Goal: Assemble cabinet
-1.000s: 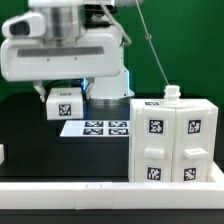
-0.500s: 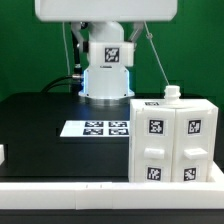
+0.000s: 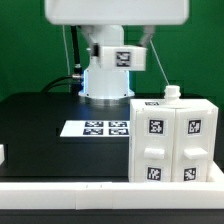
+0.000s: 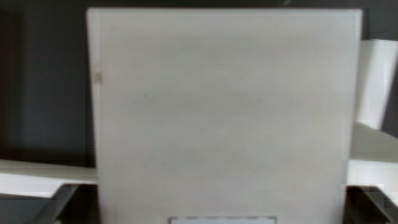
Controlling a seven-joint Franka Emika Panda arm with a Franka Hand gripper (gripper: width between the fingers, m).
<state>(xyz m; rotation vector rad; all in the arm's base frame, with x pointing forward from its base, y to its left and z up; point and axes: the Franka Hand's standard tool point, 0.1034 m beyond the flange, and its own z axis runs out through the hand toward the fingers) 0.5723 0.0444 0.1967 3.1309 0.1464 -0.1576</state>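
Green backdrop (image 3: 195,60) rises behind the black tabletop (image 3: 35,120). High above it, the end effector (image 3: 121,44) is clenched wide on the cabinet's tagged top slab (image 3: 122,58), whose plain white face fills the wrist view. The cabinet box (image 3: 170,145), with tagged doors, stands below the end effector, off to the exterior view's right. The step in hand is probably carrying the slab over. It should travel steadily, clear the small peg (image 3: 170,92) sticking up from the box, then descend square. The marker board (image 3: 97,128) lies well behind the end effector, and a cable (image 3: 158,65) hangs just beside the slab.
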